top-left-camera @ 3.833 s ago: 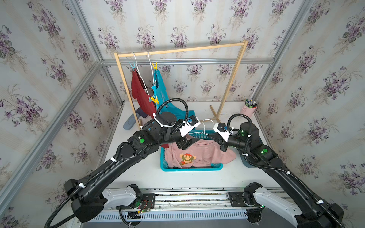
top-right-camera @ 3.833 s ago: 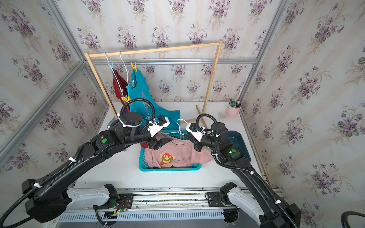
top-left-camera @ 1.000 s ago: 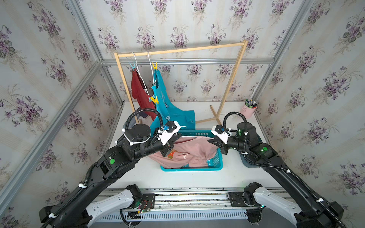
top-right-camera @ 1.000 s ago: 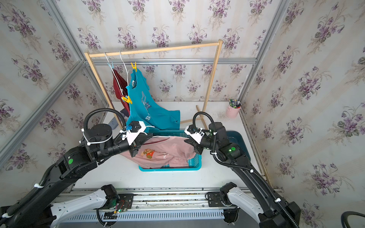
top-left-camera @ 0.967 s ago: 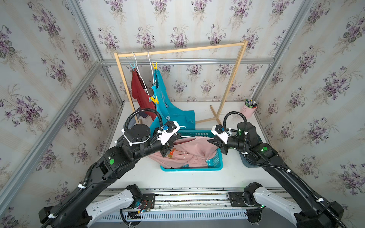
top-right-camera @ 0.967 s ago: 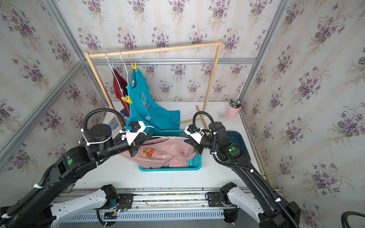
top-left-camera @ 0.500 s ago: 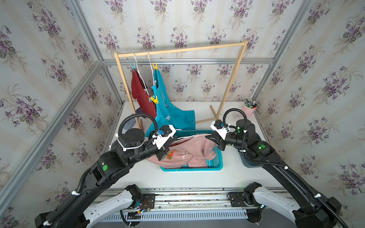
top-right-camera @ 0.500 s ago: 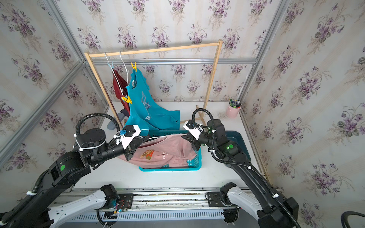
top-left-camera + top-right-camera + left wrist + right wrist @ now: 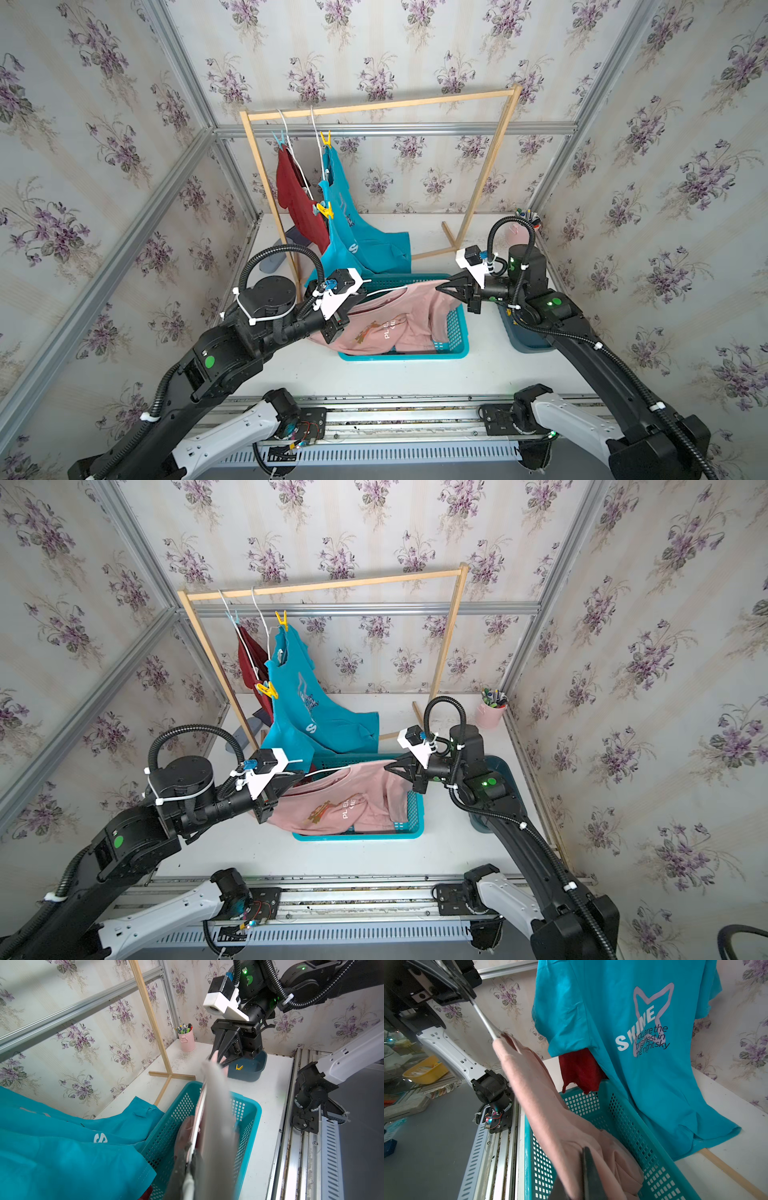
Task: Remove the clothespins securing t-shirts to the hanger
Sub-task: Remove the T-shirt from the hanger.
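Observation:
The pale pink t-shirt (image 9: 399, 324) is stretched over the teal basket (image 9: 455, 332) between my two grippers. My left gripper (image 9: 360, 294) is shut on the bare end of a white wire hanger (image 9: 386, 289); the wire (image 9: 199, 1118) runs out from its jaws (image 9: 190, 1159). My right gripper (image 9: 439, 286) is shut on the pink cloth (image 9: 550, 1115), its tips (image 9: 583, 1157) buried in a fold. On the wooden rack (image 9: 374, 106) hang a dark red t-shirt (image 9: 299, 199) and a turquoise t-shirt (image 9: 365, 249). Two yellow clothespins (image 9: 325, 139) (image 9: 325, 210) and a light blue one (image 9: 280, 139) clip them.
A dark blue bin (image 9: 253, 1068) at the right of the basket holds a yellow clothespin (image 9: 239, 1067). A pink cup of pens (image 9: 490, 712) stands in the back right corner. The rack's foot (image 9: 451, 245) lies behind the basket. Walls close in on three sides.
My left gripper has drawn back to the left and toward the front with the hanger. My right gripper has stayed about where it was, at the pink cloth.

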